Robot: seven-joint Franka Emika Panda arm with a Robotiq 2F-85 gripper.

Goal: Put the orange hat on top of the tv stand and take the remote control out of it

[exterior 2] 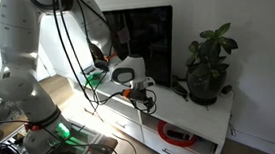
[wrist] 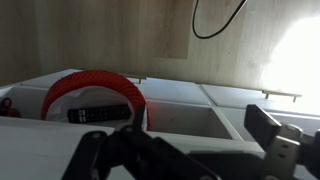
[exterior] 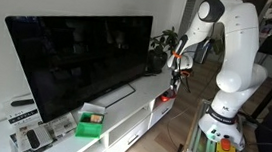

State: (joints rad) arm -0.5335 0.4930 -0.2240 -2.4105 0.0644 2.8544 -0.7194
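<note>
The soft orange-red fabric hat [wrist: 95, 88] lies in an open front compartment of the long low white counter [exterior 2: 212, 126], near the plant end and not on the flat top. Its rim forms a rounded ring that faces the wrist camera. A black slab-shaped remote control [wrist: 97, 115] with pale buttons rests inside it, touching the fabric. In an exterior view the hat [exterior 2: 175, 134] shows as a red ring low in the compartment, with the counter's top panel directly above it.

From left to right in an exterior view:
- A small green box [exterior: 91, 124] sits on the counter top.
- A large black flat-screen TV [exterior: 83, 56] stands just behind the box.
- A dark green potted plant [exterior: 165, 39] stands past the TV.
- The white robot arm [exterior: 233, 55] stands at the right.

The tool [exterior 2: 141, 95] hangs at the counter's front edge, above and left of the hat and apart from it. Its dark fingers [wrist: 265, 122] are spread wide, with nothing between them.
</note>
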